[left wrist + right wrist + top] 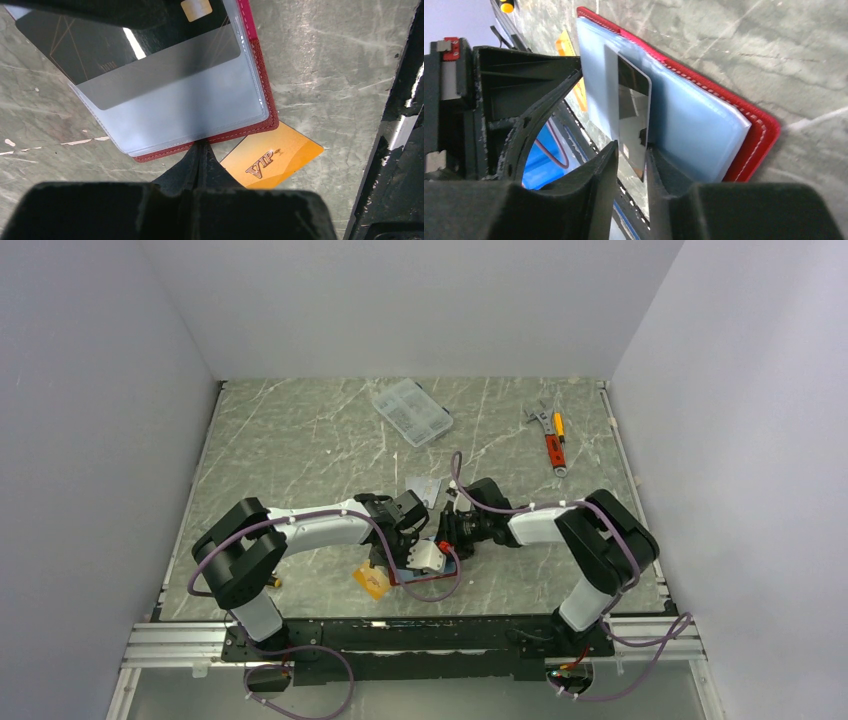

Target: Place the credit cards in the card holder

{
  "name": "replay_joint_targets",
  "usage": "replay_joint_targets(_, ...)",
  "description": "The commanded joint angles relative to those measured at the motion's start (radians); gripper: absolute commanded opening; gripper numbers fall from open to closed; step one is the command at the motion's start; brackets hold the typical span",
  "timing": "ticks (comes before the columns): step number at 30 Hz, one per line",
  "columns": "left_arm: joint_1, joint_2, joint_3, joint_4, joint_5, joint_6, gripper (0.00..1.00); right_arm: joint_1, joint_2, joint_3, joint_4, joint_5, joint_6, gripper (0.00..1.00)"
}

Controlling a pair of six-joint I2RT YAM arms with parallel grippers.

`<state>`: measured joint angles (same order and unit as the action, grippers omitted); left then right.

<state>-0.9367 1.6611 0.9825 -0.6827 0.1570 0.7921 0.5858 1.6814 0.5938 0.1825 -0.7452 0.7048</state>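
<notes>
Dark card point(100, 55) sits long-edge-first partway in the card holder point(200, 110) (left jaws shut), right jaws barely parted around it.

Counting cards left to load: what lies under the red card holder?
An orange VIP card pokes out from under the card holder's corner. Its covered part, and anything else beneath, is hidden.

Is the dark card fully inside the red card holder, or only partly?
Partly in. One end of the dark card lies under the card holder's clear sleeve; the other sticks out.
</notes>
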Motion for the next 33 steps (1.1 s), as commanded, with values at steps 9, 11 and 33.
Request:
replay_joint_targets(9, -0.002, 0.003, -0.006, 0.026, -0.001, 0.022, 0.00, 0.006, -0.148, 0.056, -0.270, 0.173, -0.073, 0.43)
replay_joint_targets(11, -0.002, 0.005, -0.004, 0.025, -0.001, 0.021, 0.00, 0.007, -0.142, 0.059, -0.264, 0.182, -0.067, 0.41)
replay_joint_targets(33, -0.002, 0.013, 0.016, 0.014, 0.004, 0.019, 0.00, 0.119, -0.065, 0.122, -0.129, 0.203, -0.001, 0.15)
